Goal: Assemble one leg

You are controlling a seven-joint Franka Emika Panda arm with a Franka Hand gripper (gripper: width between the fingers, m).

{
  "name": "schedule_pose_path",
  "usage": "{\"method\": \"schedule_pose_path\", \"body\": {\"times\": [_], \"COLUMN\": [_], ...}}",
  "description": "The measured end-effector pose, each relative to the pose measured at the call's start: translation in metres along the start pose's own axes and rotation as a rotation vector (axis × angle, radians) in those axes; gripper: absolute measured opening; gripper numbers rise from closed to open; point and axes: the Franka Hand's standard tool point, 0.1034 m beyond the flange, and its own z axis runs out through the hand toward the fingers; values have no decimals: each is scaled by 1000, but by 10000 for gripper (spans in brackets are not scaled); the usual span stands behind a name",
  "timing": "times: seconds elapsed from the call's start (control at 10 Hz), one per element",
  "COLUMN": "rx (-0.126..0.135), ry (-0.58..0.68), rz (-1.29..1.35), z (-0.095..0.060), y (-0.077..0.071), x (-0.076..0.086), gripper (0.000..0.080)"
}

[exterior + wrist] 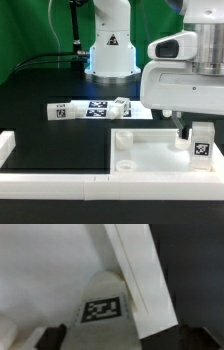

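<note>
My gripper point(190, 130) is at the exterior view's right, over the large flat white panel point(150, 150). It is closing on a leg point(201, 144), a small white block with a marker tag, upright at the panel's right corner. In the wrist view the leg point(103, 308) sits between my dark fingers point(48, 336), tag facing the camera, with the gripper point(110, 339) closing on its sides. The panel's surface point(50, 258) and its raised edge point(135, 269) lie behind it. Whether the leg's lower end touches the panel is hidden.
The marker board point(98, 104) lies on the black table behind the panel. Other legs point(62, 110) point(120, 103) lie on or beside it. A white rail point(60, 182) runs along the front. The robot base point(110, 50) stands at the back.
</note>
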Motion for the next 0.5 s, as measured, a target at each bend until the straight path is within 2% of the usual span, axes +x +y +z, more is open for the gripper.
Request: {"method": "schedule_pose_path", "body": {"times": [0.1, 0.2, 0.3, 0.4, 0.5], "rx": [0, -2, -2, -2, -1], "ry": [0, -1, -1, -1, 6], "rz": [3, 57, 149, 190, 349], "z": [0, 0, 1, 1, 2], "y": [0, 1, 2, 3, 5], "x": [0, 0, 0, 1, 1], "gripper": [394, 394, 291, 291, 291]}}
